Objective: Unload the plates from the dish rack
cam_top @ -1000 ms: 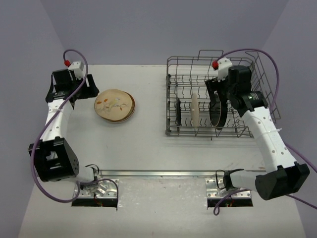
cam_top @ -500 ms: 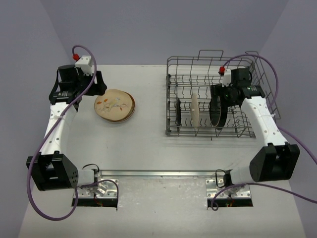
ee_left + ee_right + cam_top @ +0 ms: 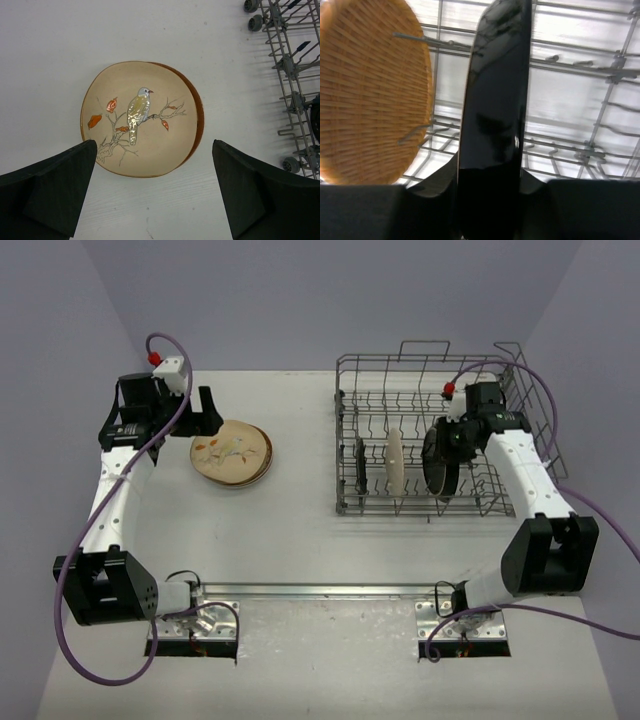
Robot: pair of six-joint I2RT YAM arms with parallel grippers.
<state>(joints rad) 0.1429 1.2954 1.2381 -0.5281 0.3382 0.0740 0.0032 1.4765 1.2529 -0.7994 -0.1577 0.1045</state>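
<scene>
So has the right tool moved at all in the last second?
Yes. Against the dish rack, the right tool has shifted away from the rack's far rail toward its near edge, settling lower over the black plate.

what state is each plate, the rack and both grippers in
grey wire dish rack: three plates standing in it
cream round plate with bird picture: flat on an orange-brown plate
glossy black round plate: upright in the rack, gripped
tan ribbed round plate: upright in the rack
left gripper: open, above the bird plate
right gripper: shut on the black plate
</scene>
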